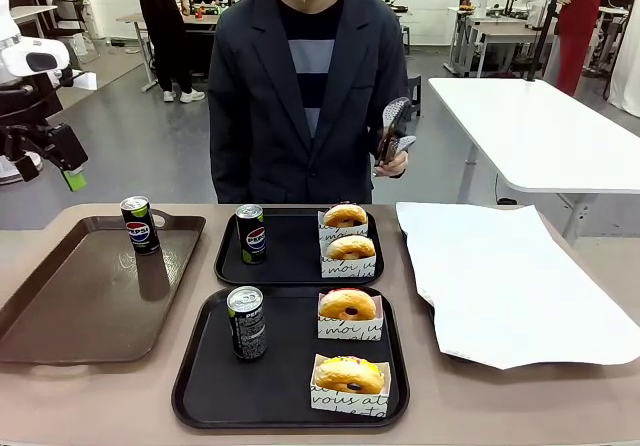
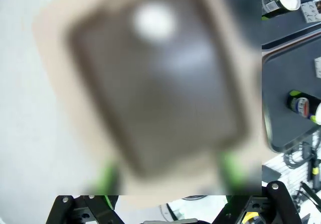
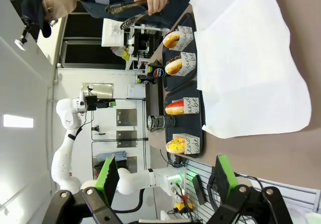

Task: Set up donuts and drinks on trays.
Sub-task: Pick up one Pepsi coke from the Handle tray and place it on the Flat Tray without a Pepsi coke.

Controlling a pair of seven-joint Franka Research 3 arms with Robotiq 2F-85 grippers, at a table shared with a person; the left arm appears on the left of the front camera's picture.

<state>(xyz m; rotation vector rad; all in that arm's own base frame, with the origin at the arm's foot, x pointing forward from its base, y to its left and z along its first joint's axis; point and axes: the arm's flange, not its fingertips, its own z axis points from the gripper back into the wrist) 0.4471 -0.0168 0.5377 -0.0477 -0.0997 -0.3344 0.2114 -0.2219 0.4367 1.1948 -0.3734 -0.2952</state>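
A tan counter (image 1: 120,396) holds two black trays (image 1: 200,386), one behind the other. On the near tray, a black soda can (image 1: 246,321) stands upright at the left, and two glazed donuts (image 1: 348,374) in white paper sleeves sit one behind the other at the right. The far tray (image 1: 290,266) just beyond it carries a second can (image 1: 251,233) at its left and two more sleeved donuts (image 1: 345,216) at its right. To the left lies a longer brown tray (image 1: 70,316) with a third can (image 1: 139,224) standing near its far edge. To the right, a large white paper sheet (image 1: 510,286) covers part of the counter. The left hand (image 1: 68,171) hangs in the air above the counter's far left edge, its fingers spread and gripping nothing. In the right wrist view, the right hand (image 3: 165,176) has its green-padded fingers (image 3: 107,174) spread wide apart, gripping nothing. Behind the counter stands a person in a dark jacket, holding metal tongs (image 1: 393,131) in one hand (image 1: 392,164).
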